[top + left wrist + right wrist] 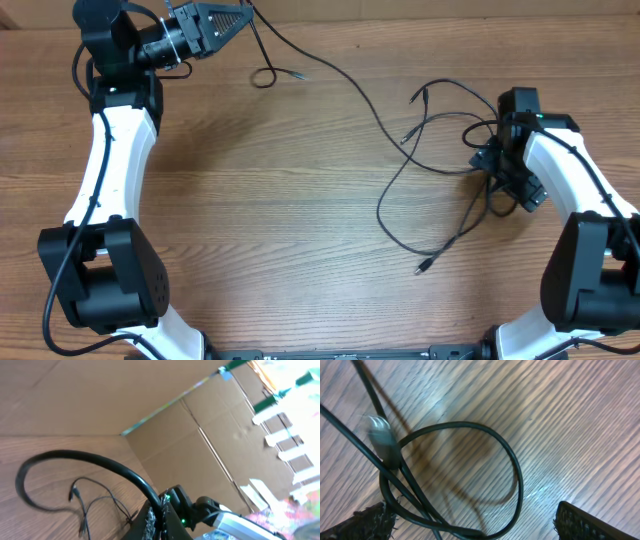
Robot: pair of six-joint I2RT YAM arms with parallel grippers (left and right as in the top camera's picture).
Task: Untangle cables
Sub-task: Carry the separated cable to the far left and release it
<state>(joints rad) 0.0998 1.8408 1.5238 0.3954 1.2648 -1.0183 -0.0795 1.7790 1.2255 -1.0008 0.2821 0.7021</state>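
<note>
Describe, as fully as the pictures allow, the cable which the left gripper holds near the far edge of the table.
The held cable is thin, black and flexible, with a rubbery look. The left gripper, shut, pinches it partway along. A short part drops into a small loop on the wooden table and ends in a small plug. The longer part runs across the wood into the tangle near the right arm, where its end is lost.
</note>
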